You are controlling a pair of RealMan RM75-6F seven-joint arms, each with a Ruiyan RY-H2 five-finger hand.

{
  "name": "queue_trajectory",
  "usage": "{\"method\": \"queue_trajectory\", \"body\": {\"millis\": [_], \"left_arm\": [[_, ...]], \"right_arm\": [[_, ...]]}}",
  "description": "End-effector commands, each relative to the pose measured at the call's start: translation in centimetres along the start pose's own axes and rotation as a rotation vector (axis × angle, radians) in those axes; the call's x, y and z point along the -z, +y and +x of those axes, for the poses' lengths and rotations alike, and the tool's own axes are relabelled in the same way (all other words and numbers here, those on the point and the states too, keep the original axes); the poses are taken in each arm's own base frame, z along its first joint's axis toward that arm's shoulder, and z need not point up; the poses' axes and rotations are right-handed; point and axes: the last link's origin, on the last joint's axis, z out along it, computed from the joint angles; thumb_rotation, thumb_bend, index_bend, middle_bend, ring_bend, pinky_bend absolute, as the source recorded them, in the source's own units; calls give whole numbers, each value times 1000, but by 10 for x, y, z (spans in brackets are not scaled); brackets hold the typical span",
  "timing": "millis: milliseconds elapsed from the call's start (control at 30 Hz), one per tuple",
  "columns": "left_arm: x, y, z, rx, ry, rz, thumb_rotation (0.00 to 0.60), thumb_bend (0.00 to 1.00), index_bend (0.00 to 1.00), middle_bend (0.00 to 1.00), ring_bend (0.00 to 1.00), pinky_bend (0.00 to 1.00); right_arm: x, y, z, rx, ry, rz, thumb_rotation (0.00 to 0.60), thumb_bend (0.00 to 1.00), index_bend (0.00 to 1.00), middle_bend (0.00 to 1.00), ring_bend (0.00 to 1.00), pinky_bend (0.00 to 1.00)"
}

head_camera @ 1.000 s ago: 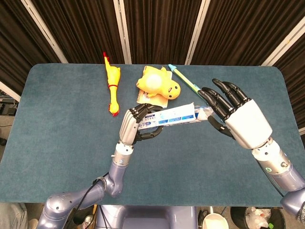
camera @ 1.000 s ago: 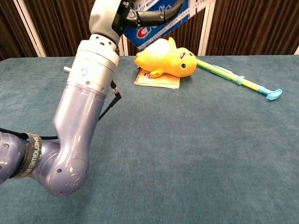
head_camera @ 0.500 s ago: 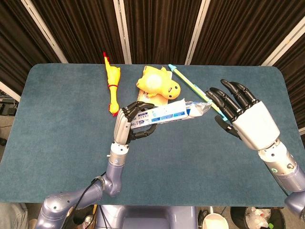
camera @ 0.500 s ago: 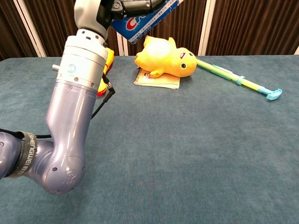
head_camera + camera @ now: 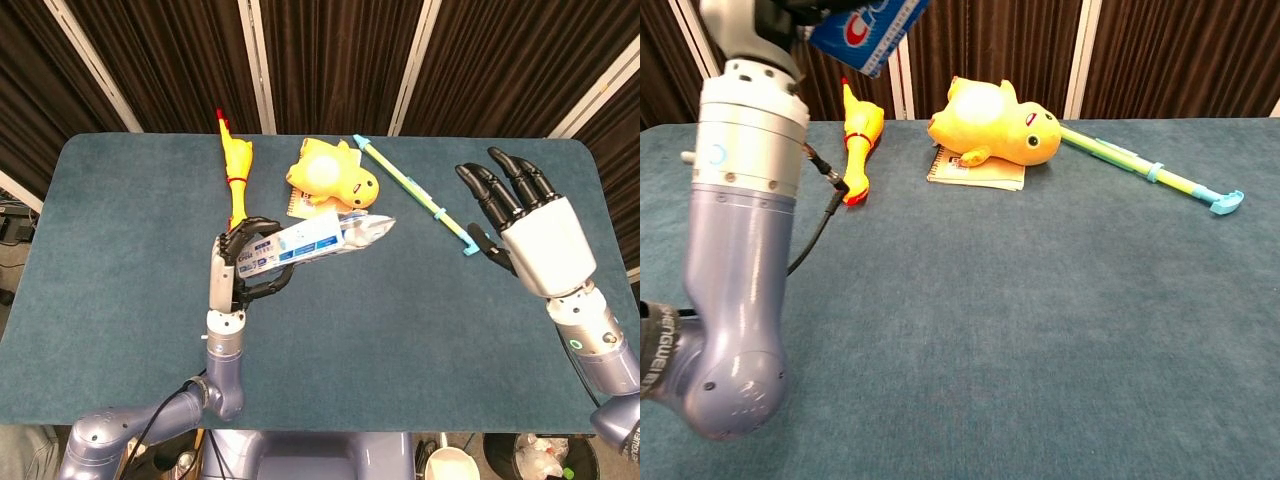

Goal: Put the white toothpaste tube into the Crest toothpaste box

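My left hand [image 5: 236, 270] is raised above the table and grips the blue and white Crest box [image 5: 296, 246] by its left end. The box is tilted steeply up to the right. The white toothpaste tube [image 5: 367, 228] shows only as a crinkled end sticking out of the box's right opening. In the chest view the box [image 5: 866, 26] appears at the top edge above my left arm [image 5: 740, 200]. My right hand [image 5: 533, 230] is held up at the right with fingers spread, holding nothing, well apart from the tube.
On the teal table [image 5: 120, 300] lie a rubber chicken [image 5: 236, 185], a yellow duck plush [image 5: 331, 176] on a small notebook [image 5: 975, 172], and a long green and blue stick along the back.
My left hand has carried the box leftward. My right hand has drawn back to the right, away from the tube's end.
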Motion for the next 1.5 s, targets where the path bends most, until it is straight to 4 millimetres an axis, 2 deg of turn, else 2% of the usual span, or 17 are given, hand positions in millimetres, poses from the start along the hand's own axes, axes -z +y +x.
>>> {"method": "queue_trajectory", "body": {"millis": [33,300,467,833,1100,1233,1500], "left_arm": [[3,3,11,7,15,-10,600,416,289,432,401,514],[-2,19,28,68,79,-58,600,416,287,430,400,514],[0,20,32,15,18,-80,600,423,285,426,397,514],[38,-11,53,-202,-236,-20,600,425,286,434,397,514],[82,-41,84,-375,-436,100,600,425,291,447,408,514],[98,-55,94,-469,-521,160,600,425,295,449,412,514],[110,-65,95,-547,-596,233,600,425,305,460,425,514]], "right_arm": [[-1,-4,-1,-10,-1,-15,600,341,0,237,113,239],[-1,-7,-7,-22,-8,-14,600,341,0,237,113,239],[-1,-7,-10,-23,-12,-18,600,341,0,237,113,239],[1,-16,-3,-36,6,-7,600,341,0,237,113,239],[3,-29,1,-64,18,13,600,341,0,237,113,239],[2,-39,8,-75,33,32,600,341,0,237,113,239],[0,-52,15,-80,33,48,600,341,0,237,113,239]]}}
